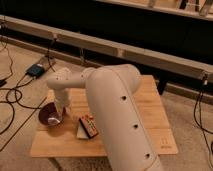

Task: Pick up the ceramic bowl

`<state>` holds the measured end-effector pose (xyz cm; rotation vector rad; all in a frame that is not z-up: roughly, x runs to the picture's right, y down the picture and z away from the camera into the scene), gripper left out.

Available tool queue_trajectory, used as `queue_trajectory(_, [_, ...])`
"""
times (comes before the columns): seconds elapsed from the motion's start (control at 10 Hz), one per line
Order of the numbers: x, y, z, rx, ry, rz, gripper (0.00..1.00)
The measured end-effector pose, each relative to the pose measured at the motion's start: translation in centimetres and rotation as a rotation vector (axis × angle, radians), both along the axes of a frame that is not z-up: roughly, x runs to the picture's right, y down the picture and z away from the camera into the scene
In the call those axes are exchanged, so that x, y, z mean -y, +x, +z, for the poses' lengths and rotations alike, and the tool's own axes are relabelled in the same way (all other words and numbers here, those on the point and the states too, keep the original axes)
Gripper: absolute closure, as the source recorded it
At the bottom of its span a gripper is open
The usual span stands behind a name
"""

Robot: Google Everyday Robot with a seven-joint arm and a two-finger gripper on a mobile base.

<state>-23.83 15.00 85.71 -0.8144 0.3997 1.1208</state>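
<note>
The ceramic bowl (49, 115) is dark maroon-brown with a paler shiny inside. It sits at the left front of the wooden table (145, 117) and looks slightly tilted. My gripper (61, 111) reaches down from the white arm (117, 107) and is at the bowl's right rim, partly hidden by the wrist above it. I cannot tell whether it touches the bowl.
A small orange, red and white packet (88, 126) lies on the table just right of the bowl. Black cables (12, 100) and a dark box (37, 70) lie on the floor to the left. A long dark rail (125, 50) runs behind the table.
</note>
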Motion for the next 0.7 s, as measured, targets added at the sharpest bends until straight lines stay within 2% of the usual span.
queue_trajectory(0.1, [0.1,0.1,-0.1,0.005,-0.012,0.009,0.84])
queue_trajectory(0.2, [0.3,-0.1,-0.7,0.032,-0.041,0.032,0.95])
queue_trajectory(0.3, [0.8,-0.3,-1.4,0.062,-0.06,0.052,0.99])
queue_trajectory(0.4, [1.7,-0.4,-2.5,0.104,-0.085,0.081,1.0])
queue_trajectory(0.7, [4.5,0.1,-4.6,0.184,-0.118,0.179,1.0])
